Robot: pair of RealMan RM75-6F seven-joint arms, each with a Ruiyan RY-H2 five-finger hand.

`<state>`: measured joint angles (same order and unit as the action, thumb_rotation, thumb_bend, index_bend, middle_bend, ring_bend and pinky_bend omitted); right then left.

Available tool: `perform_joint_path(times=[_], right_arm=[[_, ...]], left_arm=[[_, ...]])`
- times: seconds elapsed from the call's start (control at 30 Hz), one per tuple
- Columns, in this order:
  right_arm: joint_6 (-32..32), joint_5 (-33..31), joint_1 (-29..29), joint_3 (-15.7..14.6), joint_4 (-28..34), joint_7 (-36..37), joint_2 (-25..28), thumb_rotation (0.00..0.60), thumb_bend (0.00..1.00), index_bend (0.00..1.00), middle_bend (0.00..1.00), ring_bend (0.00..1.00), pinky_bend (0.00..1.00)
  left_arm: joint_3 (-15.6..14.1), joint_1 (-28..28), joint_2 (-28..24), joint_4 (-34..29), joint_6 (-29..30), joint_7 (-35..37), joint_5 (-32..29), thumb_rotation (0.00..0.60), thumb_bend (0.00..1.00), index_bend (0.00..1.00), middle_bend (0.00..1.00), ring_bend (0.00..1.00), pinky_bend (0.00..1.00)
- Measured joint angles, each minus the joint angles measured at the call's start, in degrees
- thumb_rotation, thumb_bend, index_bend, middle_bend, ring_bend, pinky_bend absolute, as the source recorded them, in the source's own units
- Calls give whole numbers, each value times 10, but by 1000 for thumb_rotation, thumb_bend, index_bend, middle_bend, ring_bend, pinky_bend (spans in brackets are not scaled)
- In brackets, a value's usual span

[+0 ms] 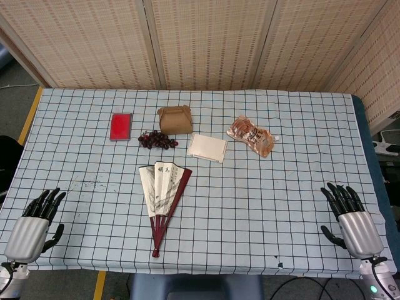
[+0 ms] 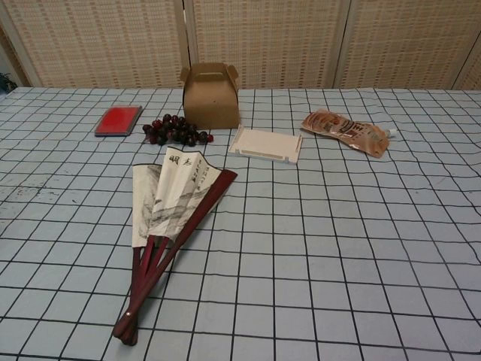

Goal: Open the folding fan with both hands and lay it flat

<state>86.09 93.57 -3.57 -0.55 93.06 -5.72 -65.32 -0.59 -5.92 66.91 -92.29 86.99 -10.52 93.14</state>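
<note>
Fan (image 1: 162, 197) partly spread, flat on the table (image 1: 269, 206) between my hands.
My left hand (image 1: 34, 226) and right hand (image 1: 350, 219) hover empty, fingers apart, well clear of it.

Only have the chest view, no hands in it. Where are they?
Observer: Head view shows the left hand held up near the table's near left corner, holding nothing.
Operator: And the right?
Observer: The right hand is at the near right corner, fingers apart, also holding nothing.
Operator: Either one close to the fan?
Observer: No. The folding fan, partly open, lies between them, well apart from both.
</note>
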Motion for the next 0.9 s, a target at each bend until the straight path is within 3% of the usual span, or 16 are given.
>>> perform_joint_path(times=[0.33, 0.47, 0.67, 0.9], right_arm=[[-4, 8, -1, -5, -15, -12, -20, 600, 202, 3, 0, 0, 0], [-21, 12, -18, 1, -17, -16, -42, 600, 212, 75, 0, 0, 0], [-82, 20, -79, 23, -7, -59, -76, 600, 212, 164, 0, 0, 0], [-195, 6, -171, 63, 4, -169, -148, 600, 210, 213, 0, 0, 0]], left_arm=[[-3, -11, 8, -1, -12, 7, 14, 600, 462, 0, 0, 0, 160], [-1, -14, 12, 7, -9, 27, 16, 600, 461, 0, 0, 0, 160], [1, -16, 12, 14, 3, 56, 26, 600, 454, 0, 0, 0, 157], [3, -12, 4, 19, 26, 91, 37, 600, 445, 0, 0, 0, 153]])
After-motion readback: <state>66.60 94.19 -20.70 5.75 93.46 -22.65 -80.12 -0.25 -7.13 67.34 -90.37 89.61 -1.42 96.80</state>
